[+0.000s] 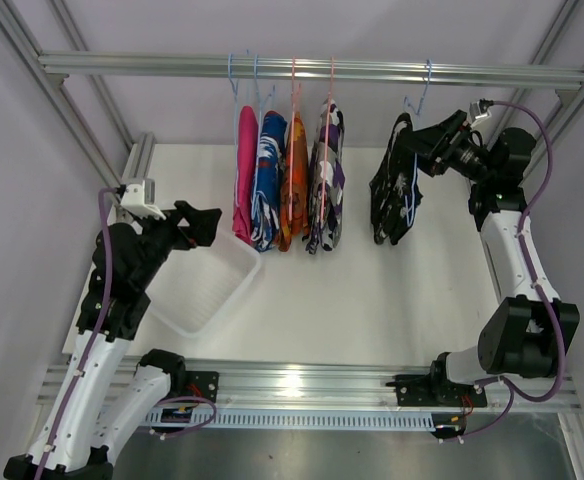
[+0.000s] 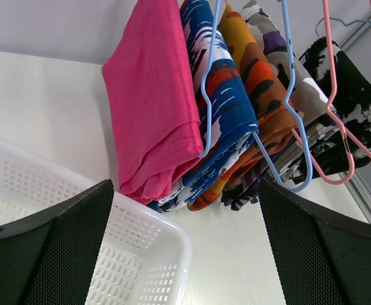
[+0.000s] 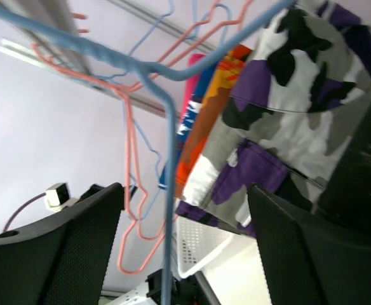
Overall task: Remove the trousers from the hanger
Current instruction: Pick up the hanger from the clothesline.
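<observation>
Five trousers hang folded on wire hangers from the rail (image 1: 312, 68): pink (image 1: 244, 175), blue-white-red (image 1: 268, 182), orange (image 1: 296, 180), purple-white (image 1: 327, 175), and black with white specks (image 1: 394, 185) apart to the right. My right gripper (image 1: 424, 148) is open beside the black trousers' blue hanger (image 3: 168, 190), whose wire runs between its fingers (image 3: 52, 254). My left gripper (image 1: 208, 224) is open and empty, low, just left of the pink trousers (image 2: 150, 108). The black pair (image 2: 347, 95) shows far right in the left wrist view.
A white perforated basket (image 1: 197, 290) sits on the table under my left gripper; its corner shows in the left wrist view (image 2: 141, 254). Pink hangers (image 3: 131, 190) and blue ones hold the clothes. Frame posts stand at both sides.
</observation>
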`<state>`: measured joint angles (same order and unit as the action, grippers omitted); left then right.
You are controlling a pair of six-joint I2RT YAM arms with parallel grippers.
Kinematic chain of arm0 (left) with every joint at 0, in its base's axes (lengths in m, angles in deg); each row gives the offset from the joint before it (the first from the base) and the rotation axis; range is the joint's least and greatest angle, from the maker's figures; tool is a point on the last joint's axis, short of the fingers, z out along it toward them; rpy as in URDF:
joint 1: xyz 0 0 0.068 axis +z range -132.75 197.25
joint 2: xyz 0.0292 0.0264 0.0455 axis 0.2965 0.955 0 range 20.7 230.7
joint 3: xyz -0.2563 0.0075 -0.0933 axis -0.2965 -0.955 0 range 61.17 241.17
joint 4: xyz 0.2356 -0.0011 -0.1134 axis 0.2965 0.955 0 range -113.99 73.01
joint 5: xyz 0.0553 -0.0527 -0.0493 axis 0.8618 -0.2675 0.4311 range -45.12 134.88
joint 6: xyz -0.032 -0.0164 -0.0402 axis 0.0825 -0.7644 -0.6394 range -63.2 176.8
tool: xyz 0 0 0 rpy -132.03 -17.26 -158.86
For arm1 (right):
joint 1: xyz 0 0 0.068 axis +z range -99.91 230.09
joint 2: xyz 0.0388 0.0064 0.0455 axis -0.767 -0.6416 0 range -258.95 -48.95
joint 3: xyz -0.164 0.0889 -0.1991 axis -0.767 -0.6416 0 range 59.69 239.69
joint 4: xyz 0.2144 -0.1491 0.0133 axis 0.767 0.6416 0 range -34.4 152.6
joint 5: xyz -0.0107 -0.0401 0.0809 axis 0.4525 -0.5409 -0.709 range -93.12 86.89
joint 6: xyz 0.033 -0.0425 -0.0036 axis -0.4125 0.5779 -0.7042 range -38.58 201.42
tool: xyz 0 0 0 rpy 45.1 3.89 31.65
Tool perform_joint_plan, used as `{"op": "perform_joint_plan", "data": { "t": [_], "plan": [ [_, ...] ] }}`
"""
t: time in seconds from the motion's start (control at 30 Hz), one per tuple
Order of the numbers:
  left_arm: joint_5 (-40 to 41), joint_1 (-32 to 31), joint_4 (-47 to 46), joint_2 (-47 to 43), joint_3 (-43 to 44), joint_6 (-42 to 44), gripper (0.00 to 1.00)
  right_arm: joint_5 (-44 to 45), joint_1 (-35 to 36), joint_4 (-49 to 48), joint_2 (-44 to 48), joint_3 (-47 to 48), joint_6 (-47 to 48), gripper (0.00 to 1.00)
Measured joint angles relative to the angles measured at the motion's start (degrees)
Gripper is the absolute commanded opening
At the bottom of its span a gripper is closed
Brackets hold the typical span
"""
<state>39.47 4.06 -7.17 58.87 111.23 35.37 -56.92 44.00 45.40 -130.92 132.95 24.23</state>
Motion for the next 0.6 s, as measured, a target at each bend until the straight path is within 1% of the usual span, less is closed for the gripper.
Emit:
{"op": "perform_joint_plan", "data": {
  "t": [0.07, 0.2, 0.27, 0.33, 0.4, 0.43, 0.5, 0.57, 0.6],
  "plan": [
    [-0.4, 0.0, 0.0, 0.0, 0.0, 0.0, 1.00, -1.3, -0.4, -5.9, 0.0, -1.3, -4.0, 0.73],
    [-1.1, 0.0, 0.0, 0.1, 0.0, 0.0, 0.99, -3.4, -0.7, -15.7, -0.5, -2.8, -11.4, 0.71],
    [-1.3, 0.0, 0.0, 0.1, 0.0, 0.0, 0.99, -4.5, -0.7, -19.7, -1.0, -3.2, -14.4, 0.67],
    [-1.3, 0.0, 0.0, 0.2, 0.0, 0.0, 1.00, -5.1, -0.7, -21.9, -1.3, -3.6, -16.2, 0.66],
    [-1.4, 0.0, 0.0, 0.2, 0.0, 0.0, 0.99, -5.6, -0.7, -23.4, -1.5, -4.0, -17.4, 0.61],
    [-1.4, 0.0, 0.0, 0.3, 0.0, 0.0, 0.99, -5.8, -0.7, -24.0, -1.6, -4.1, -17.8, 0.56],
    [-1.4, 0.0, 0.0, 0.3, 0.0, 0.0, 0.99, -5.9, -0.7, -25.1, -1.9, -4.1, -18.8, 0.49],
    [-1.4, 0.0, 0.0, 0.4, 0.0, 0.0, 0.99, -6.3, -0.8, -26.0, -2.0, -4.2, -19.6, 0.43],
    [-1.5, 0.0, 0.0, 0.4, 0.0, 0.0, 0.99, -6.6, -0.8, -26.5, -2.2, -4.4, -20.0, 0.43]
  ]
}}
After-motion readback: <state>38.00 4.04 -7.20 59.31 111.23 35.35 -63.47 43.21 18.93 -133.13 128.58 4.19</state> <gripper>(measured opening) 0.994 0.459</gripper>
